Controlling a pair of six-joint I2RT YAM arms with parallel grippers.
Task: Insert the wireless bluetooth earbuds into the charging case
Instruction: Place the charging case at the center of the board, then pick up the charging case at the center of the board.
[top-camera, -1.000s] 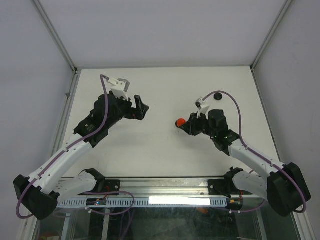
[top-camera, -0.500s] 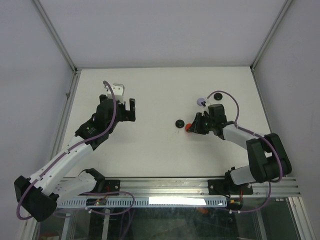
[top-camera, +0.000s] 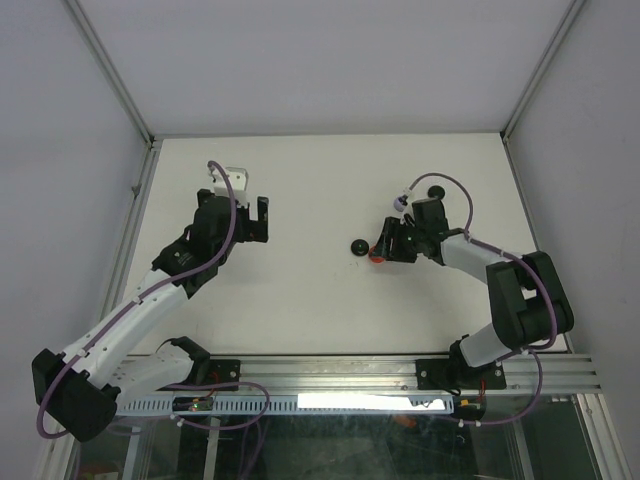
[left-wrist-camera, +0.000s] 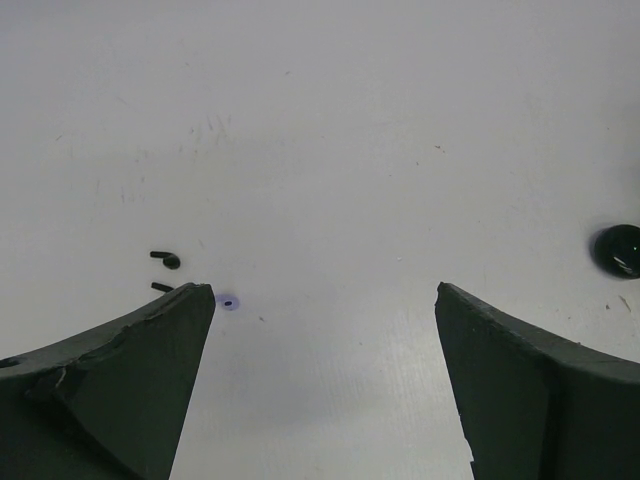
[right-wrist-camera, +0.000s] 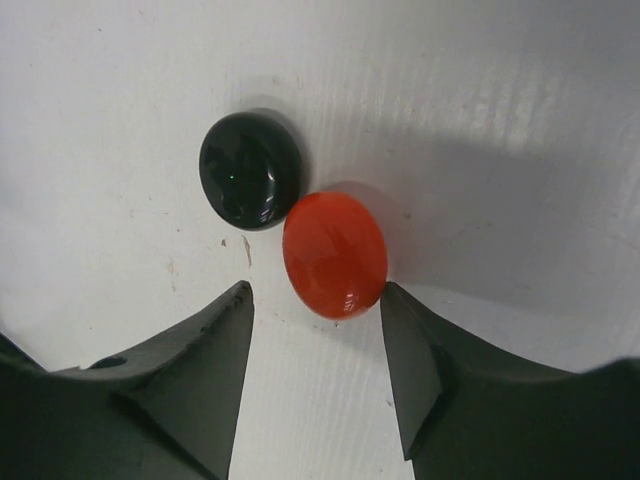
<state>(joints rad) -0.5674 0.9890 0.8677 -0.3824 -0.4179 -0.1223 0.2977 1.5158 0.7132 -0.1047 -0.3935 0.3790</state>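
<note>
While the red oval shell (right-wrist-camera: 335, 255) that I take for the charging case lies flat on the desk (right-wrist-camera: 520, 90), my right jaws (right-wrist-camera: 315, 292) stand about half open around its near end, clamping nothing. One finger sits at the shell's flank, and there is a clear gap on the other side. A black dome (right-wrist-camera: 250, 170) touches the shell's far edge; whether it is a lid or a separate piece, I cannot tell. Neither shows an open socket from the wrist view.

My left jaws (left-wrist-camera: 322, 295) hover spread wide and empty over bare desk. Ahead of them, off to the left, lie the two earbuds (left-wrist-camera: 170, 261), small, dark and close together, with a purple speck (left-wrist-camera: 229, 302) just beside them. They are well apart from the shell.

By my reading the case is placed and no bud is seated yet, so fetching is the step in hand. The left jaws need to swing toward the buds, drop low and close finely on one, since they are tiny and lie flat. The right is to let go of the shell and move away from it.
</note>
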